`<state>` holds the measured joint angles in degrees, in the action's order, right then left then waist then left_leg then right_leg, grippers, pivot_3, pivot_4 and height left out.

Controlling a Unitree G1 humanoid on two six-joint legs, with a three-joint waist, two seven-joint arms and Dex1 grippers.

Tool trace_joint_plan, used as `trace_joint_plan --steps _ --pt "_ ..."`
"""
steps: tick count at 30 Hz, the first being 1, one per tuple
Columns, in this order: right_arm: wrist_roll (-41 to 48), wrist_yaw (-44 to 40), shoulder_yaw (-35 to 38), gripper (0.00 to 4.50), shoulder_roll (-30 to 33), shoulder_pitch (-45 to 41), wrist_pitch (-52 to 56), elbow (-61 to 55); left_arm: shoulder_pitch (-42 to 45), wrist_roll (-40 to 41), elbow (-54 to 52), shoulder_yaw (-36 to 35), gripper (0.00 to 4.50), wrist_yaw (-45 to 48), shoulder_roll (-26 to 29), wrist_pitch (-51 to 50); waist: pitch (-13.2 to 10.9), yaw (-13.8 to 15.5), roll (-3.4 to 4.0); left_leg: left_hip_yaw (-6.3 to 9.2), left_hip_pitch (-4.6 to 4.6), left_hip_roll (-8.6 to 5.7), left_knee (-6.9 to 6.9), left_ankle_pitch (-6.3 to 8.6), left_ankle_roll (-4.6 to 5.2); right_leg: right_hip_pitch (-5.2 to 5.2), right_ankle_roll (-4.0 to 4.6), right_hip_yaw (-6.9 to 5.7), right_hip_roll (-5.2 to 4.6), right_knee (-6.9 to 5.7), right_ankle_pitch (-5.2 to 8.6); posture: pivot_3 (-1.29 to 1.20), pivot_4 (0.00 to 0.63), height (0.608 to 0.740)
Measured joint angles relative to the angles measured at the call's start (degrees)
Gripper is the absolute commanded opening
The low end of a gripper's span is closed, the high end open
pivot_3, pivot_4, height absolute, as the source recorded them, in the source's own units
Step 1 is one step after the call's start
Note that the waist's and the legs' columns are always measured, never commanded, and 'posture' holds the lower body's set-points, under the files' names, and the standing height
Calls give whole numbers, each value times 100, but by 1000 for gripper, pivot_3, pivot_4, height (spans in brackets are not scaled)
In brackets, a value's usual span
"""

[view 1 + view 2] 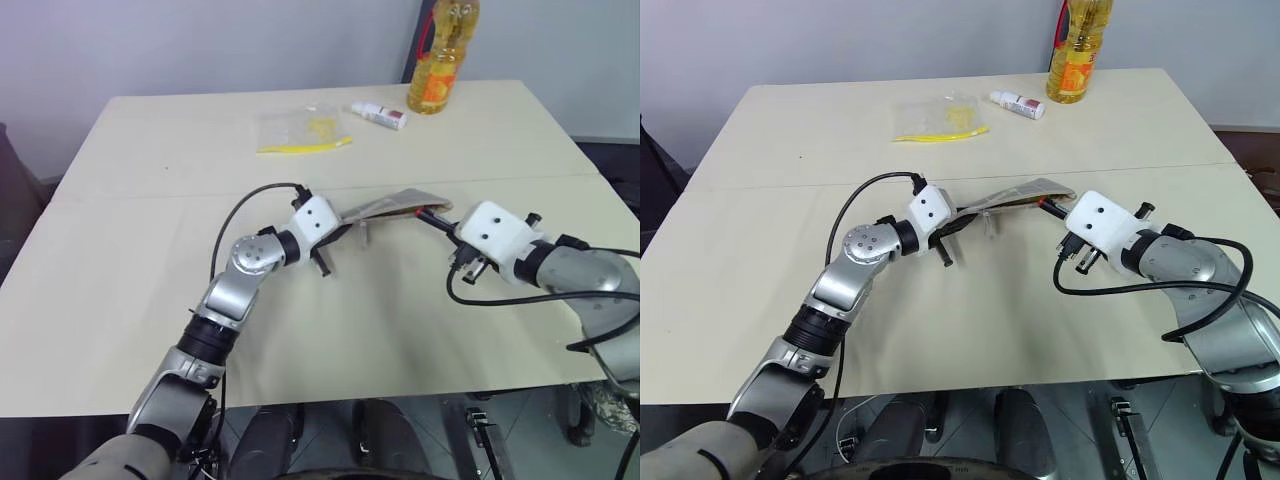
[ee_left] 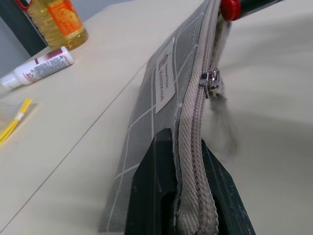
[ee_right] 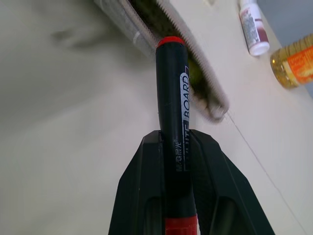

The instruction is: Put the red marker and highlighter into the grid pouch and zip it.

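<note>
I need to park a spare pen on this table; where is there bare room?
Free: the near table in front of both arms, and the far left corner. Crowded: the far edge with clear bag, white tube and oil bottle; the centre around the grid pouch.

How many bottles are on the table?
2: a yellow oil bottle at the far edge, and a small white bottle lying just beside it. None appear hidden.

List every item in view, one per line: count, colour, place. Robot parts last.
grid pouch: one, grey with white lines, held up off mid-table, zipper open.
red marker: one, black and red, tip at the pouch's mouth.
clear bag: one, yellow strip, far side of table.
small tube: one, white, beside the bottle.
oil bottle: one, yellow, far edge.
table: one, beige.
left gripper: shut on the pouch's zipper edge.
right gripper: shut on the marker.
</note>
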<state>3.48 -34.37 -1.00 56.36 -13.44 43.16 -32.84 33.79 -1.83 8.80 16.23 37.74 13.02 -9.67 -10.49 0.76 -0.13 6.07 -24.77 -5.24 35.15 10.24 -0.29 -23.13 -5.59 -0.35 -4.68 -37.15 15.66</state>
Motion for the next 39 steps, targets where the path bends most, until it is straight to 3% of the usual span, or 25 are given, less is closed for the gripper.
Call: trace_joint_plan --steps 7,18,27,32,38,39 --pt "-113 -149 -100 221 26 -8 -40 0 -45 -54 -8 92 0 0 45 30 0 1 0 0 0 0 0 0 0 0 0 0 -1 0 0 0 150 740" --pt "-1068 -416 -836 221 390 -215 -577 171 -89 -52 -204 155 0 295 173 150 1 -6 1 0 0 0 -1 0 -1 -2 0 1 -1 0 0 0 150 740" --pt "-1732 -728 -1755 221 -76 -850 -703 163 -118 -96 -536 541 0 759 260 154 1 -4 2 0 0 0 -1 0 -1 -3 1 1 -1 0 0 0 150 740" --pt "-1902 -884 -1887 221 -288 -924 -702 163 -168 -93 -677 541 0 832 262 30 1 4 2 0 0 -1 0 0 -1 -2 1 1 -1 0 0 0 150 740" --pt "-1874 -1057 -1733 3192 -343 -925 -783 157 -180 -76 -716 521 0 788 203 -147 1 0 2 1 0 -1 1 0 -1 -2 1 1 0 -1 0 0 150 740" --pt "-1863 -1058 -1649 3192 -347 -924 -813 157 -180 -59 -716 506 0 767 183 -177 1 0 2 1 0 -1 1 0 -1 -2 0 1 0 -1 0 0 150 740"
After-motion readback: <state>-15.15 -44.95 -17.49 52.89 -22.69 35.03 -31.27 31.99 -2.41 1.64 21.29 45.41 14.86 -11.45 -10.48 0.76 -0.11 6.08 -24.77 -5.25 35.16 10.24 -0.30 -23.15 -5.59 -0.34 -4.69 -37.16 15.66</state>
